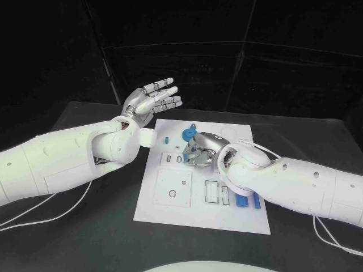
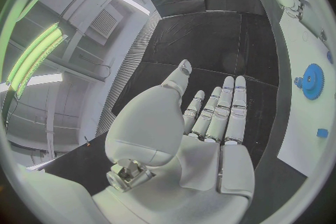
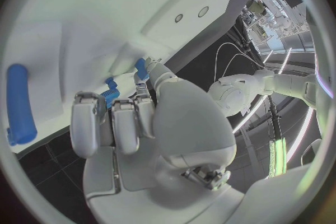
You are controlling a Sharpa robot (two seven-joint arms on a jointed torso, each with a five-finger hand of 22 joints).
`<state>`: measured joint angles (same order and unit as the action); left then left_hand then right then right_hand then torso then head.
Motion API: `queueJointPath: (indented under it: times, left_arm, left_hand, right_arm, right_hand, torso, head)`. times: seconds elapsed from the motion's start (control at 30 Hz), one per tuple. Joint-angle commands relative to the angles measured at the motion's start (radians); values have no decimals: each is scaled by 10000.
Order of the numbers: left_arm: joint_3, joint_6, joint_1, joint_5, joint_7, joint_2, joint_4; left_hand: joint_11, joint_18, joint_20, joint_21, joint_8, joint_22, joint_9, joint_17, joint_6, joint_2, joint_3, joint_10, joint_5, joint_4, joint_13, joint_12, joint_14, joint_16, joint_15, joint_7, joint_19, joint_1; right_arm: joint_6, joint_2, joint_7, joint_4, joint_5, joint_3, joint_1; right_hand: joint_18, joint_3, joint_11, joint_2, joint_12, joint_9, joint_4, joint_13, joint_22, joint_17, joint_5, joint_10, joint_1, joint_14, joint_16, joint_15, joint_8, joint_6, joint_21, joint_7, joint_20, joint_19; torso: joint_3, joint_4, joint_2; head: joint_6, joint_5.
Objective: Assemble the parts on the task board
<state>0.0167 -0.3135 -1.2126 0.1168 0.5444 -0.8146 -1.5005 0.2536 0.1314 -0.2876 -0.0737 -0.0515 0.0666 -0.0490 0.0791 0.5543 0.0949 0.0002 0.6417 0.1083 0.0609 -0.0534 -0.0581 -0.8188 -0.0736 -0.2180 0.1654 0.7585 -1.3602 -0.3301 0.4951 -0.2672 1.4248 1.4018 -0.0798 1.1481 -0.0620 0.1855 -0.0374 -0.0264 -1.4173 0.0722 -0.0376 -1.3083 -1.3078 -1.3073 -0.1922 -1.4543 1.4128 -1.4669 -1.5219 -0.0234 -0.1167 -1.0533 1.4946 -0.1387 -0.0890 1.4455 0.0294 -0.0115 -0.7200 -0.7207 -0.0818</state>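
While left hand (image 1: pixel 153 97) hangs raised beside task board (image 1: pixel 169 198), fingers spread, holding nothing; right hand (image 1: pixel 199 149) hovers over board's far part, fingers curled, pinching small blue part (image 3: pixel 111 91); blue gear (image 1: pixel 188 134) lies just beyond

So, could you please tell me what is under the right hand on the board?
The right hand hovers over the board, fingers curled over small blue parts that peek out beside the fingertips. How many parts, and whether they are gripped, is covered by the hand.

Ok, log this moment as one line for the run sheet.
left hand: raised, holds nothing | right hand: over task board, fingers around small blue part | blue gear: on board
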Motion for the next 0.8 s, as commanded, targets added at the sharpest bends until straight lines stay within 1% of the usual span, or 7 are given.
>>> queueJointPath:
  times: [0.03,0.33,0.8]
  left_arm:
    - [-10,139,-18,-64,44,12,2]
    - [-10,151,-18,-64,32,24,14]
    - [-10,151,-18,-64,33,25,24]
  left_hand:
    - [1,134,-1,-38,2,16,-5,12,72,73,-17,90,-47,69,-10,-28,-94,-40,-4,1254,60,45]
    - [0,136,-2,-38,1,16,-6,13,79,74,-15,99,-47,71,-10,-28,-99,-43,-2,1253,66,49]
    - [0,136,-2,-38,1,16,-6,13,79,74,-15,99,-47,71,-10,-28,-99,-43,-2,1253,66,49]
  right_arm:
    - [173,-33,-50,-31,162,-2,-4]
    - [282,-98,-70,-141,165,-6,-34]
    - [517,-101,-141,-130,166,-8,-55]
  right_hand:
    - [201,46,-42,-47,54,90,-6,-1002,-753,-1545,-25,-52,-19,-809,2,-40,-27,-219,52,135,43,18]
    - [200,48,-44,-22,58,90,-7,-1001,-748,-1530,-35,-50,-49,-806,9,-39,-23,-221,49,133,42,15]
    - [200,48,-45,-8,61,89,-10,-999,-745,-1524,-34,-47,-71,-805,12,-38,-18,-219,48,130,42,13]
  torso:
    - [4,-13,-1]
    - [11,-13,0]
    - [5,-9,3]
  head:
    - [-12,21]
    - [14,27]
    - [-5,32]
